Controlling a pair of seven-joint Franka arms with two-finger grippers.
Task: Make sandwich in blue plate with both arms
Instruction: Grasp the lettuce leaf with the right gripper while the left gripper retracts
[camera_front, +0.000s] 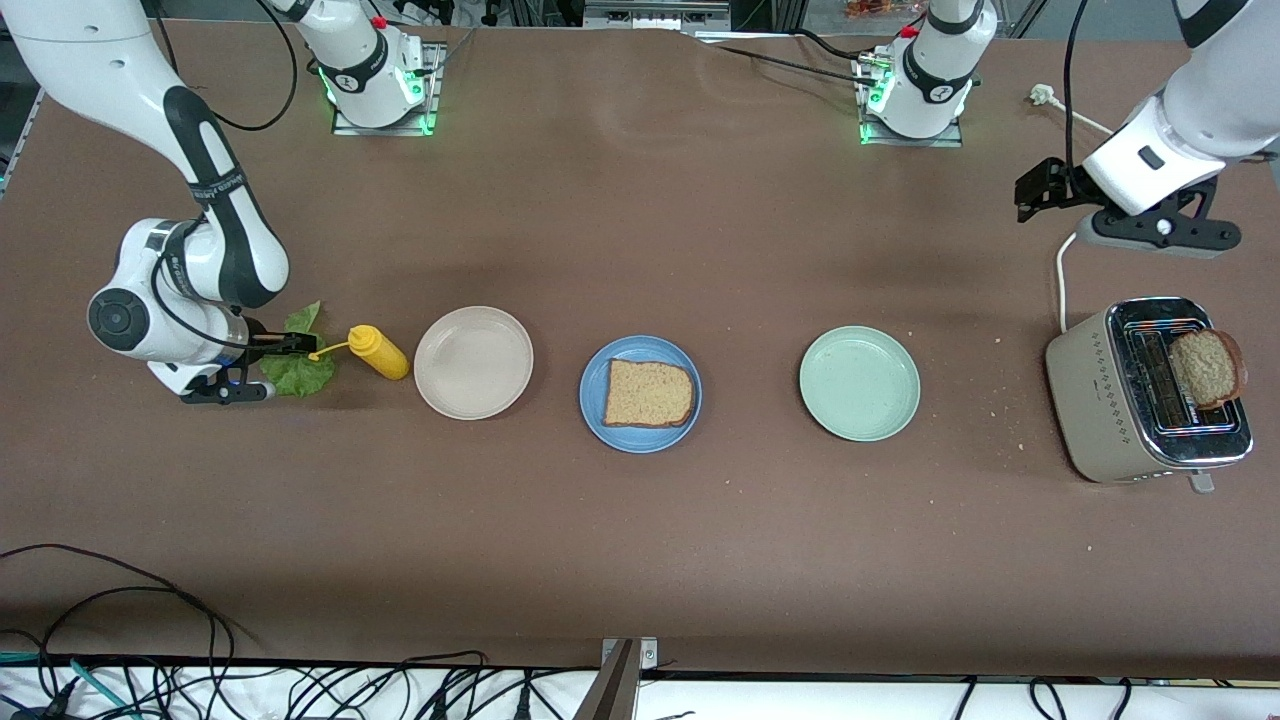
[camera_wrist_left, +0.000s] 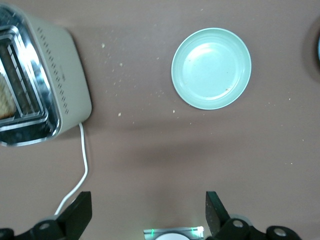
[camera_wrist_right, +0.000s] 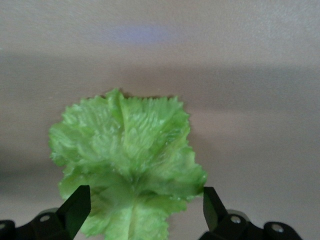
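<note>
The blue plate sits mid-table with one brown bread slice lying flat on it. A second slice stands in the toaster at the left arm's end. A crinkled green lettuce leaf lies on the table at the right arm's end. My right gripper is low over the leaf and open, one finger on each side of its stem end. My left gripper hangs open and empty over bare table, between its base and the toaster.
A yellow squeeze bottle lies beside the lettuce, then a beige plate. A pale green plate sits between the blue plate and the toaster. The toaster's white cable runs under my left gripper. Crumbs dot the table nearby.
</note>
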